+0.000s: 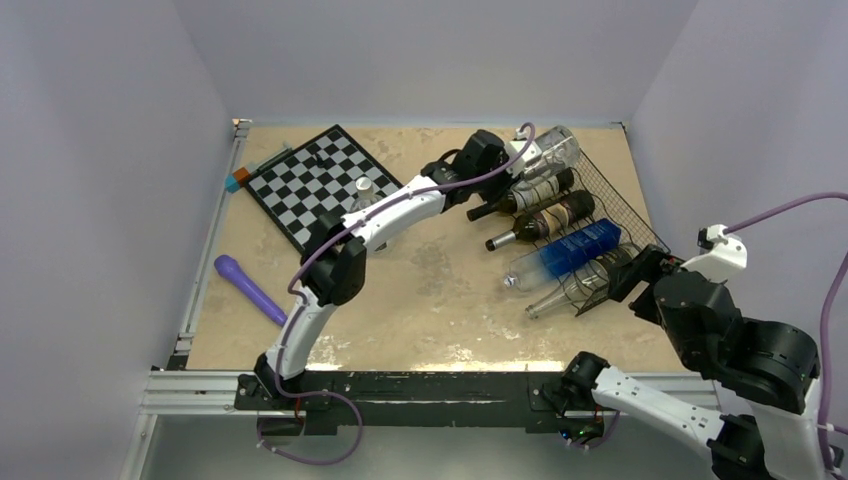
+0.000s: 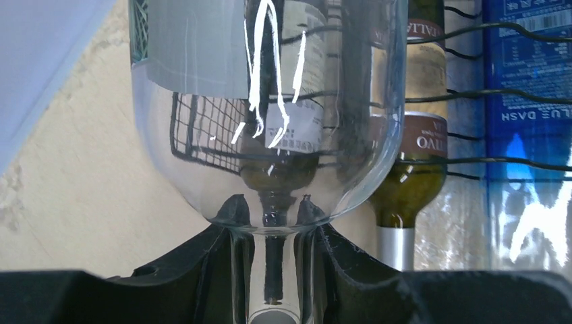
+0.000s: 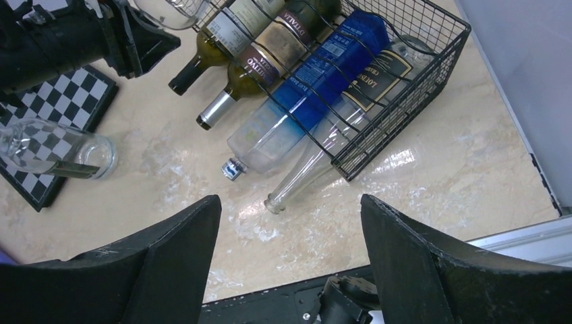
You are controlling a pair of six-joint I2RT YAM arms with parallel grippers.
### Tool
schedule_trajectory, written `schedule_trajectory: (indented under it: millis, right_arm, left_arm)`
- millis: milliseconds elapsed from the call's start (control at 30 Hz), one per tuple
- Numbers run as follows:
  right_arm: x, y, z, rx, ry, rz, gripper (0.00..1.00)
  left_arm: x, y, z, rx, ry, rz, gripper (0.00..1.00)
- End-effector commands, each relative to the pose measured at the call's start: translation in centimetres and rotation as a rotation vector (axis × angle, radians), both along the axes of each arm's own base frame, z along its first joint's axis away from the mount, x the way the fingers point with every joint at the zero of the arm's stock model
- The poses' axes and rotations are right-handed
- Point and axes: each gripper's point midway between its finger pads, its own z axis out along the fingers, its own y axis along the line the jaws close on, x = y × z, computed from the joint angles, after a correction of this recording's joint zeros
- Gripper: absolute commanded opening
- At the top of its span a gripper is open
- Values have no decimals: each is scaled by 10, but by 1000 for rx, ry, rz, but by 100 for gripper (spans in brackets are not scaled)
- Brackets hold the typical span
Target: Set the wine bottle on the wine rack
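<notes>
The left end effector (image 2: 270, 210) is clenched on the thin neck of the clear wine bottle (image 2: 270, 101). That bottle is at the far end of the black wine rack (image 1: 622, 205), right beside a dark bottle (image 1: 525, 195). I cannot tell if it rests on the wires.

Four bottles lie in the rack: two dark, one blue, one clear. One brown label ends in "IVO" and another shows "ITALIA". The blue bottle (image 3: 317, 81) shows the letters "LUE DASH".

The right end effector (image 3: 290, 202) is wide open, holding nothing, above the counter (image 3: 438, 175). One chessboard (image 1: 310, 180) lies far left.
</notes>
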Motion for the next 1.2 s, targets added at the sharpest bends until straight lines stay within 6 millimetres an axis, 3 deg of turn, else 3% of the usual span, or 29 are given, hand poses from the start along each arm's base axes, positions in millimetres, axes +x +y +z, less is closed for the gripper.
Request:
schedule_trajectory:
  millis: [0,233,400,533,700,833,933,1167]
  right_arm:
    - [-17,-20,-21,-51,86,-53,80]
    - [-17,-15,-28,-34,105,-47,79]
    - [-12,-7,-30,-45,120,-35,79]
    - [-8,0,-30,-51,126,-16,79]
    - [-5,2,-29,-59,123,-13,80]
    - [-4,4,-29,-57,117,-8,80]
    - [-3,4,-29,-58,114,-9,80]
    - [-3,4,-26,-45,99,-4,80]
  left_arm:
    - [35,-38,130,-263,-364,-44,0]
    - [58,-43,119,-252,-442,15,0]
    - [72,-45,121,-256,-532,66,1]
    - [75,-46,124,-244,-578,74,20]
    - [73,-49,122,-236,-586,58,58]
    - [66,-50,120,-210,-599,51,82]
    - [59,-52,125,-211,-615,45,93]
    - [58,-38,134,-200,-612,117,99]
